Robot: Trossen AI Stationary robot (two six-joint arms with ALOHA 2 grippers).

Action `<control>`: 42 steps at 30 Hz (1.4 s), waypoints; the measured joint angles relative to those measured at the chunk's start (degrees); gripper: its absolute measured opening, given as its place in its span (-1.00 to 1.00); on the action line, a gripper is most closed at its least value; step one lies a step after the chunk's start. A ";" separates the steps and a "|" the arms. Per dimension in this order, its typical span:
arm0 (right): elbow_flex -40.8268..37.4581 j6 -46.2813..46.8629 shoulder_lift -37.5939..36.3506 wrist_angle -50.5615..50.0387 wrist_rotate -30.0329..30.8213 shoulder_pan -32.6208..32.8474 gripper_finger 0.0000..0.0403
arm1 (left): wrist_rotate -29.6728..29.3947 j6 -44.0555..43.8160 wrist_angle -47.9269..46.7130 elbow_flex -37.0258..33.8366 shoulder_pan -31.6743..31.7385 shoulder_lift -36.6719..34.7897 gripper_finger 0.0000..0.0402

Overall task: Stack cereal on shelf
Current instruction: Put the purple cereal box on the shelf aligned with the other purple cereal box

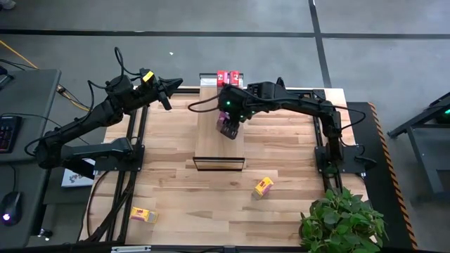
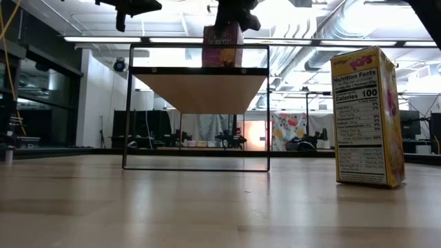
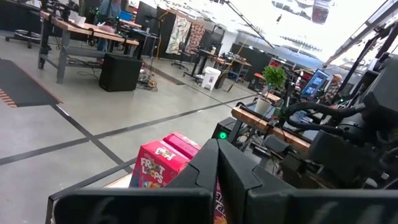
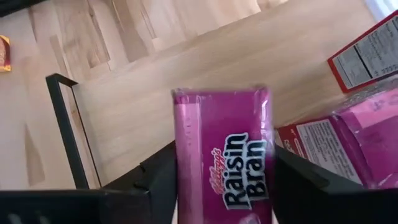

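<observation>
The shelf [image 1: 219, 144] stands mid-table. Its wood top [image 4: 124, 118] carries an upright magenta Raisin Bran cereal box [image 4: 224, 155], which the low view shows standing on its bottom end [image 2: 222, 45]. My right gripper [image 1: 228, 128] slants down over this box, open, one finger on each side of it. Toward the shelf's far end are a second magenta box [image 4: 351, 140] and red boxes [image 1: 228, 76]. My left gripper [image 1: 169, 90] waits shut, raised over the table's far left. My right gripper comes from above, slanting down, and its fingers [image 4: 158, 180] stand close beside the magenta box's two narrow sides [image 4: 183, 162]. I cannot tell whether they touch them. The box stands upright on the shelf top.
A yellow cereal box [image 1: 264, 187] stands upright on the table to the near right of the shelf [image 2: 365, 117]. Another yellow box [image 1: 143, 215] lies at the near left corner. A potted plant [image 1: 344, 221] fills the near right corner. A red Froot Loops box [image 3: 158, 168] shows past my left fingers.
</observation>
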 joint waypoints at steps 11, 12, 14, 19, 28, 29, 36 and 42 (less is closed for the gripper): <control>0.04 -4.41 -0.30 3.99 -0.52 0.02 0.25 | 0.00 0.02 -0.02 0.00 0.02 -0.02 -1.00; 0.04 -4.81 -0.55 3.85 -0.54 0.00 0.25 | 0.00 0.02 -0.02 0.00 0.01 0.00 -1.00; 0.14 -5.89 -0.92 3.75 -0.53 0.00 0.25 | 0.00 0.02 -0.02 0.00 0.02 0.00 -1.00; 0.15 -7.58 -1.97 2.03 -0.59 0.09 0.25 | 0.00 0.04 -0.06 0.00 0.00 0.00 -1.00; -0.33 -8.87 -4.86 -9.75 6.14 3.55 0.25 | 0.02 0.07 -1.85 0.00 0.02 -0.02 -1.00; -0.33 -8.81 -5.57 -10.39 6.88 4.15 0.25 | 0.00 0.09 -2.10 0.00 0.02 0.00 -1.00; -15.58 -3.05 -17.82 -6.03 10.32 6.79 0.25 | 0.02 0.13 -2.83 0.00 0.00 0.00 -1.00; -45.80 12.53 -38.90 11.09 10.93 8.41 0.25 | 0.44 2.74 -2.58 0.00 0.02 -0.02 -0.89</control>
